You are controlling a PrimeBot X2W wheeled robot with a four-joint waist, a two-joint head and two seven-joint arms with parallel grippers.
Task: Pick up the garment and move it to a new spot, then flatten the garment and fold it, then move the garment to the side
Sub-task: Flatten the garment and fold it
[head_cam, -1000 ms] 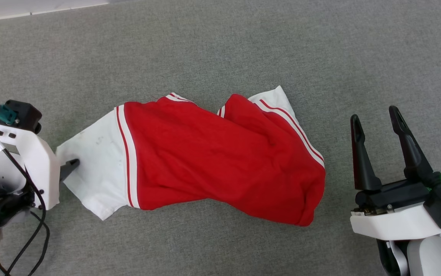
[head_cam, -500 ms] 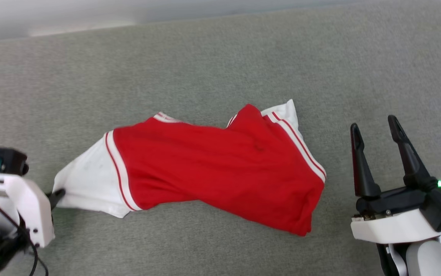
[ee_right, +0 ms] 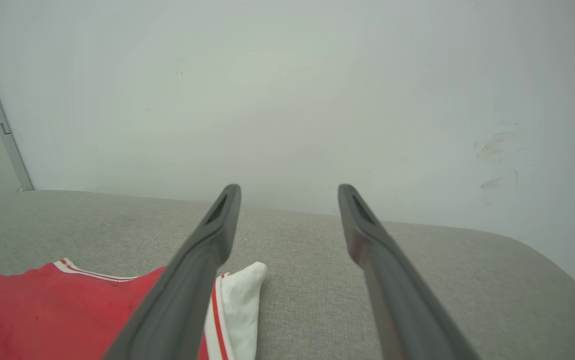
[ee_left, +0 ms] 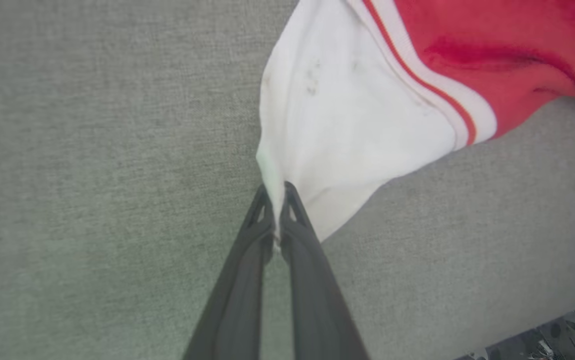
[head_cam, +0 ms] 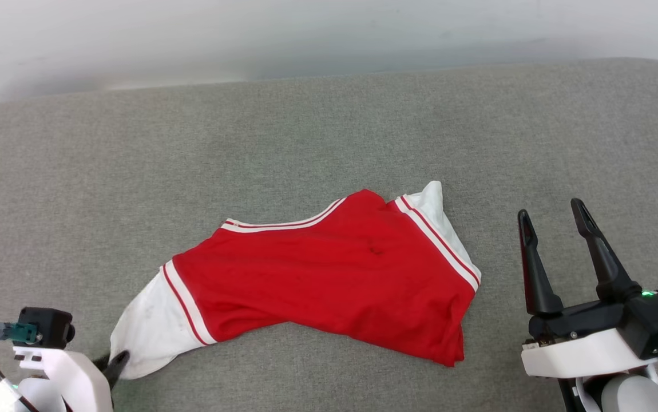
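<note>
Left gripper (head_cam: 117, 360) at 7 o'clock: jaws clamped on the white sleeve (ee_left: 342, 125) tip of the garment (head_cam: 329, 280), seen close up in the left wrist view. The garment's laid out mid-worktop (head_cam: 106, 171). Right gripper (head_cam: 549, 210) at 4 o'clock: jaws spread wide, nothing held. A pale wall (ee_right: 287, 90) is caught in the right wrist view.

A grey woven fabric surface (head_cam: 329, 143) with a rounded far corner meets a plain pale wall (ee_right: 287, 90).

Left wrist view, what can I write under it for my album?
The left gripper pinches the white sleeve of the garment on the grey fabric surface.
</note>
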